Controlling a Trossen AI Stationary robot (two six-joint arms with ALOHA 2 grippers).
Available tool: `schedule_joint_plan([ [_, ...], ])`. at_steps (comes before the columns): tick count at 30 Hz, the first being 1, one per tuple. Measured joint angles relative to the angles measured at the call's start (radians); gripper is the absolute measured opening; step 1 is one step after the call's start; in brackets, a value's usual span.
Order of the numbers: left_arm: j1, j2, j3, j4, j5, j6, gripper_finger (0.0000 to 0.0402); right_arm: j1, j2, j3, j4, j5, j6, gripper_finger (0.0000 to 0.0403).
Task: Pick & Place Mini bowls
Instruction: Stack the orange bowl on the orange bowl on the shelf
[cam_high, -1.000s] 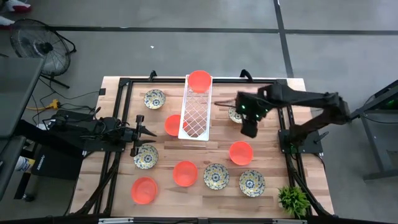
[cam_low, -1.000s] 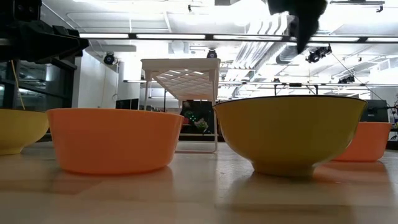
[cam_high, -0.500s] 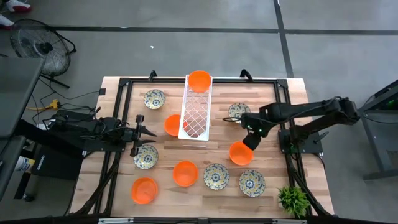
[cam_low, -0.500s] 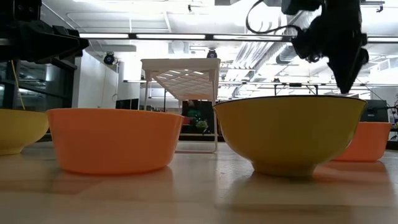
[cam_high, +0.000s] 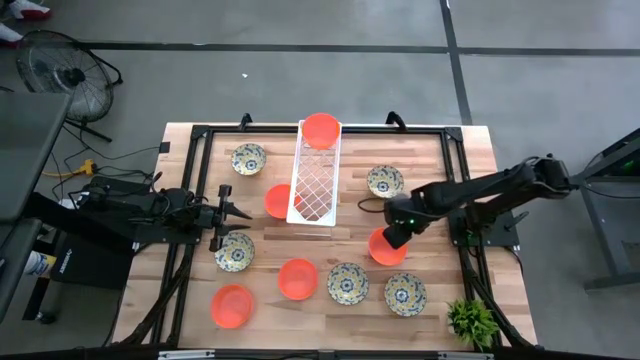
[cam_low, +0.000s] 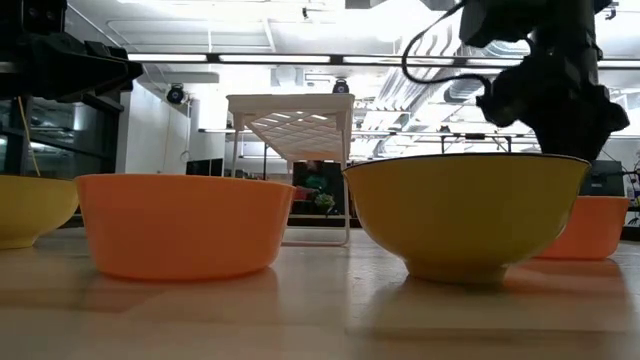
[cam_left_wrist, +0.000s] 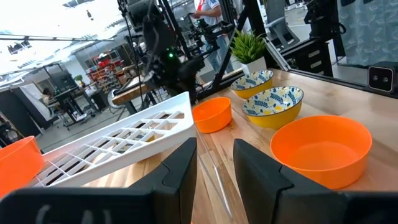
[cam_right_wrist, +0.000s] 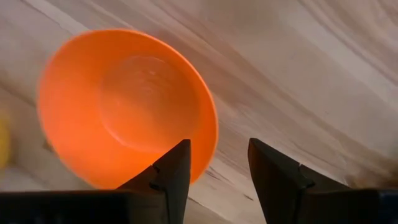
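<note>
Glossy smooth orange bowl (cam_right_wrist: 124, 106), pale grained wooden table (cam_right_wrist: 298, 81), white lattice tray (cam_left_wrist: 118, 140)

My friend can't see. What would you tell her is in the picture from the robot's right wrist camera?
The right hand hangs open just above a plain orange mini bowl, one dark finger over the bowl's rim and the other beside it. The empty bowl sits on a light wooden table.

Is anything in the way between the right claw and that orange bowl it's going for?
Nothing visible. The right claw hangs open just above the orange bowl, one finger over the bowl's rim and the other over bare table. No other bowl sits between them; the white tray lies well off to the side.
</note>
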Motion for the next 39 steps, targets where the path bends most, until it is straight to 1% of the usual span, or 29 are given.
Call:
schedule_joint_plan([
  [8, 0.000, 0.000, 0.000, 0.000, 0.000, 0.000, 0.0101, 0.000, 0.108, 0.000, 0.037, -0.029, 0.023, 0.0145],
  [15, 0.000, 0.000, 0.000, 0.000, 0.000, 0.000, 0.0101, -0.003, 0.159, 0.000, 0.063, -0.034, 0.026, 0.0133],
  [18, 0.000, 0.000, 0.000, 0.000, 0.000, 0.000, 0.0101, -0.003, 0.161, 0.000, 0.066, -0.034, 0.027, 0.0118],
  [21, 0.000, 0.000, 0.000, 0.000, 0.000, 0.000, 0.0101, -0.003, 0.157, 0.000, 0.070, -0.039, 0.027, 0.0094],
  [29, 0.000, 0.000, 0.000, 0.000, 0.000, 0.000, 0.0101, -0.004, 0.155, 0.002, 0.064, -0.071, 0.027, 0.0009],
  [34, 0.000, 0.000, 0.000, 0.000, 0.000, 0.000, 0.0101, -0.009, 0.154, 0.035, 0.011, -0.076, 0.022, 0.0005],
  [39, 0.000, 0.000, 0.000, 0.000, 0.000, 0.000, 0.0101, -0.039, 0.153, 0.112, -0.078, -0.076, -0.011, 0.0002],
])
